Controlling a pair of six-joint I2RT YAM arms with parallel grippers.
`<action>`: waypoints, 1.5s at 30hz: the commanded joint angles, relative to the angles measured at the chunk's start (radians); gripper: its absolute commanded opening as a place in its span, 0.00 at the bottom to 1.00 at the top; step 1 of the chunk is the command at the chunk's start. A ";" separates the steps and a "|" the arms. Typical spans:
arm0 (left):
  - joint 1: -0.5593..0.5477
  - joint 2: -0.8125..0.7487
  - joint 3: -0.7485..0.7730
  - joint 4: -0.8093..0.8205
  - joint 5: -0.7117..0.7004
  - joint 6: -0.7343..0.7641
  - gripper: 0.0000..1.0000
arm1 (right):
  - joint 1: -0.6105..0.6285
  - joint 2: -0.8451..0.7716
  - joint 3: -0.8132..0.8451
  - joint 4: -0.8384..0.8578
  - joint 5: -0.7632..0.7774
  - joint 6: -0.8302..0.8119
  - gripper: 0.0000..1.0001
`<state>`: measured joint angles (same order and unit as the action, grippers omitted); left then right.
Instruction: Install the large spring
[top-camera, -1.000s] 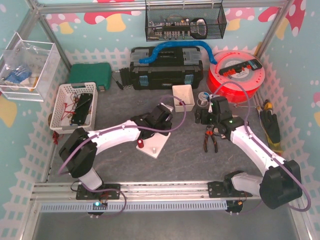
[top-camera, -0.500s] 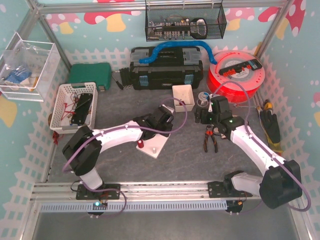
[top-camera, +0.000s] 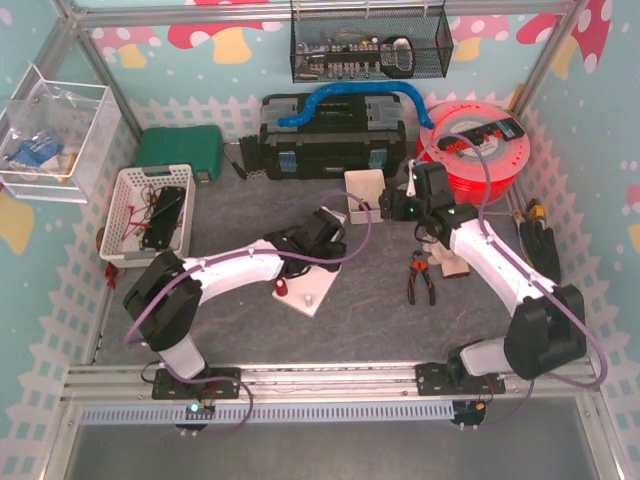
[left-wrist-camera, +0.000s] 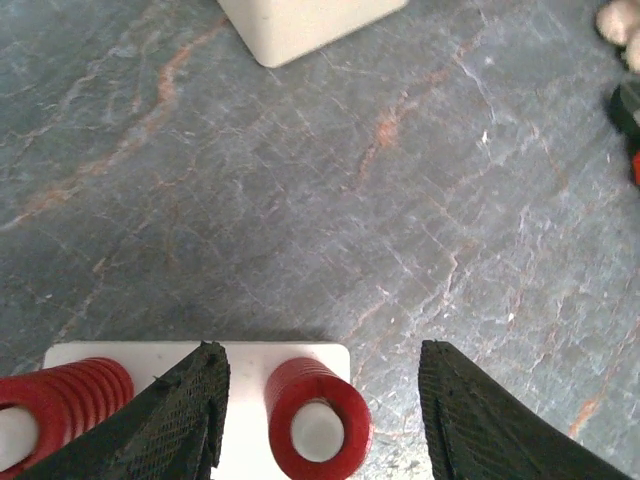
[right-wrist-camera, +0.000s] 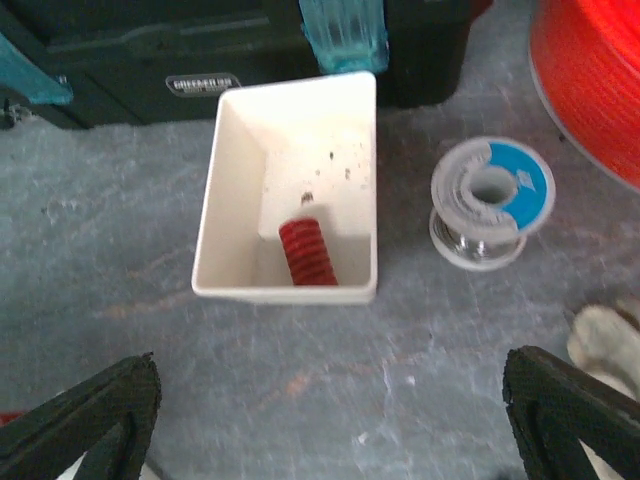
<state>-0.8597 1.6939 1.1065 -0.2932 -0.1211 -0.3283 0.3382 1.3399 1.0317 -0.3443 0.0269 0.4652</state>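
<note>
A white base plate (top-camera: 312, 290) lies mid-table and carries a red spring (top-camera: 283, 289) on a peg. In the left wrist view two red springs sit over white pegs on this plate (left-wrist-camera: 245, 365): one (left-wrist-camera: 315, 420) between my fingers, one (left-wrist-camera: 60, 400) at the left edge. My left gripper (left-wrist-camera: 320, 400) is open, its jaws on either side of the middle spring without touching it. My right gripper (right-wrist-camera: 330, 420) is open and empty, hovering in front of a white box (right-wrist-camera: 285, 290) that holds another red spring (right-wrist-camera: 308, 253) lying inside.
A solder spool (right-wrist-camera: 492, 200) stands right of the white box. Red-handled pliers (top-camera: 418, 280) lie under the right arm. A black toolbox (top-camera: 330, 140), a red cable reel (top-camera: 475, 150), a white basket (top-camera: 150, 215) and a green case (top-camera: 180, 152) line the back.
My right arm has swung back and left, bringing its gripper over the area by the white box. My left arm has barely moved.
</note>
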 joint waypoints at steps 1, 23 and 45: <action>0.070 -0.072 0.031 -0.017 0.085 -0.100 0.55 | -0.007 0.107 0.111 -0.002 -0.009 -0.002 0.92; 0.305 -0.305 -0.039 -0.053 0.126 -0.181 0.72 | -0.014 0.823 0.837 -0.493 0.008 -0.046 0.56; 0.321 -0.317 -0.051 -0.064 0.109 -0.178 0.75 | -0.010 0.936 0.980 -0.599 -0.178 -0.222 0.55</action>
<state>-0.5442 1.3743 1.0538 -0.3477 -0.0044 -0.4980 0.3275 2.2269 1.9800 -0.9096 -0.1070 0.3019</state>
